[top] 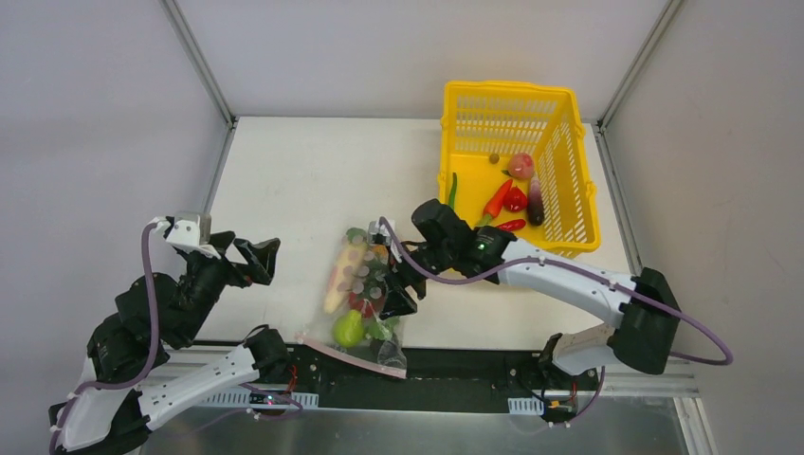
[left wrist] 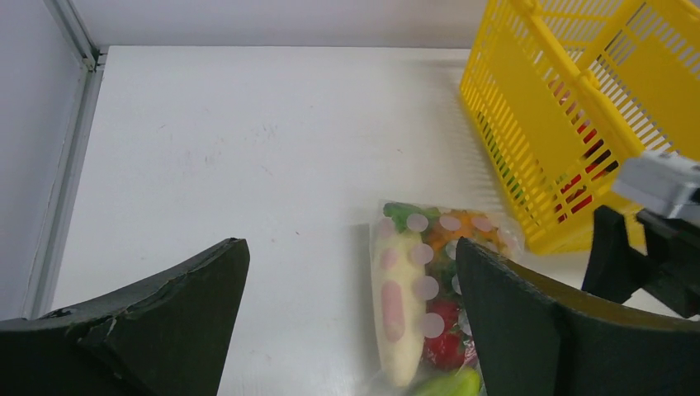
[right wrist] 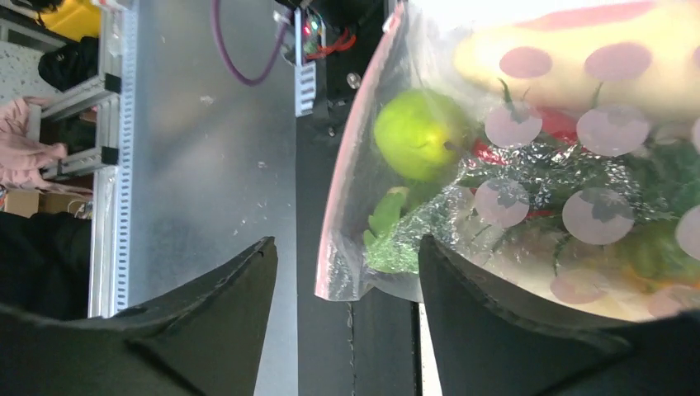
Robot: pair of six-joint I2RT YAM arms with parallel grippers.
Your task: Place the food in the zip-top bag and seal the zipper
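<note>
The clear dotted zip-top bag (top: 365, 301) lies near the table's front edge. It holds a white radish (top: 334, 280), a green fruit (top: 348, 329) and red and orange pieces. Its pink zipper (top: 351, 355) runs along the near edge, over the black rail. My right gripper (top: 403, 284) is open and hovers at the bag's right side. In the right wrist view the zipper's end corner (right wrist: 351, 165) lies between the jaws of the right gripper (right wrist: 347, 247). My left gripper (top: 256, 261) is open and empty, left of the bag. The bag (left wrist: 421, 289) shows ahead of the left gripper (left wrist: 348, 247).
A yellow slotted basket (top: 559, 104) stands at the back right, with a red pepper (top: 498, 199), a peach-coloured piece (top: 520, 166), a dark eggplant (top: 536, 199) and a red chilli (top: 512, 225). A green piece (top: 453, 190) lies at its left wall. The basket (left wrist: 545, 124) fills the left wrist view's right.
</note>
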